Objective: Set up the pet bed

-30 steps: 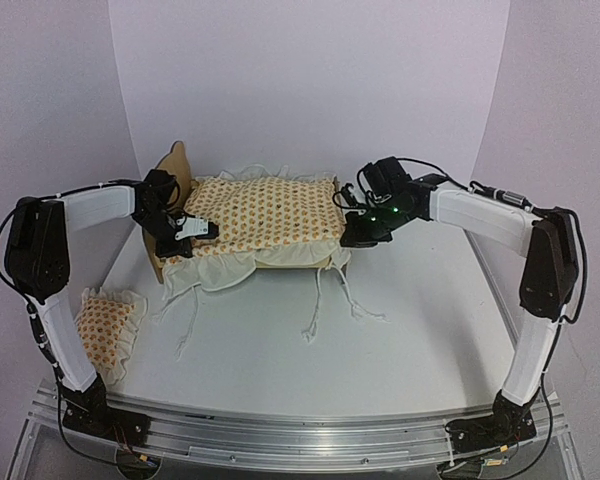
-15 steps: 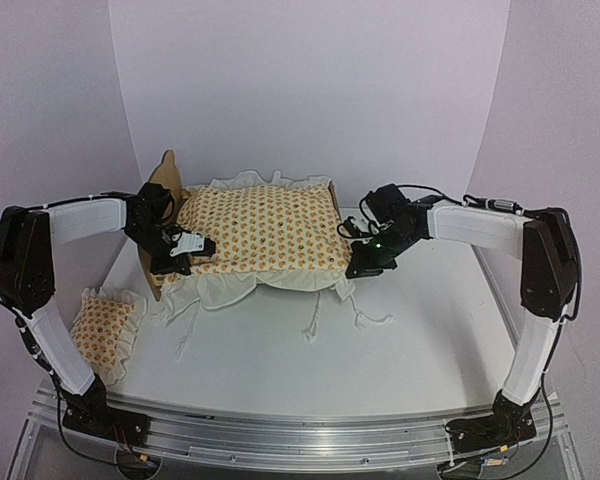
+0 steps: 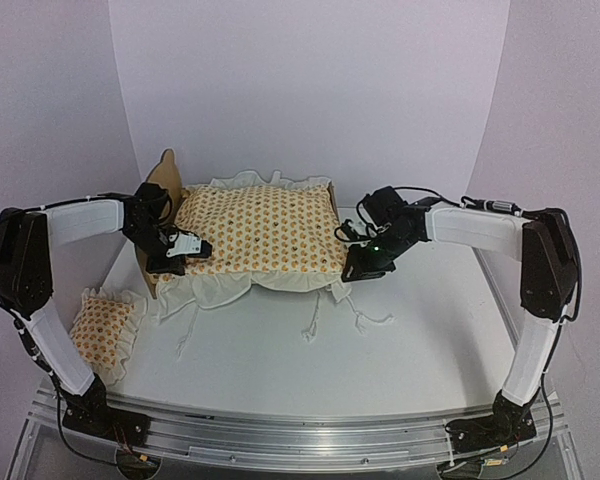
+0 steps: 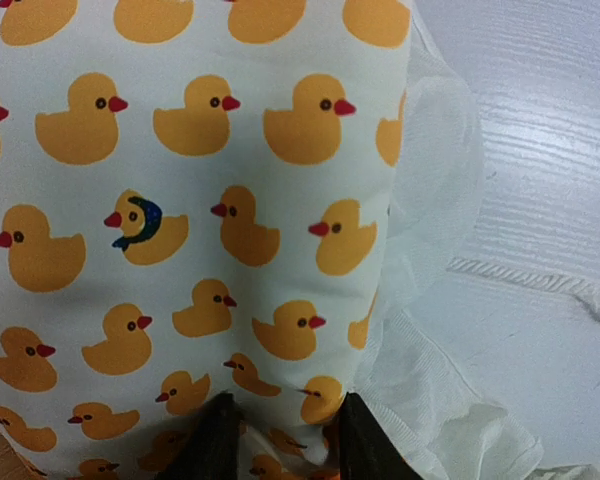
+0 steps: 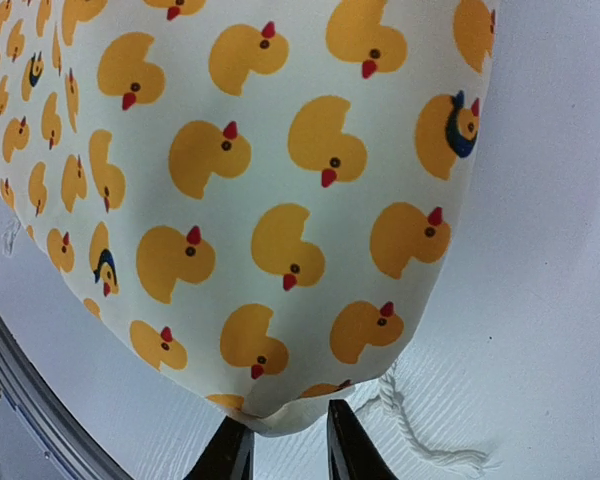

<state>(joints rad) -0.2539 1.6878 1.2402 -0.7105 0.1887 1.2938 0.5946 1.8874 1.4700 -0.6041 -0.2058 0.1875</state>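
Pet bed (image 3: 166, 172) stands mid-table, headboard left, carrying cushion (image 3: 260, 230) (lowered flat since a second ago). Left gripper (image 4: 285, 410) and right gripper (image 5: 285, 420) straddle its ends, jaws newly parted: release under way. Pillow (image 3: 105, 322) awaits placement.

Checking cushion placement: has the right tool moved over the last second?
Yes. In the top view the right tool has shifted toward the near rail, and the cushion corner with it.
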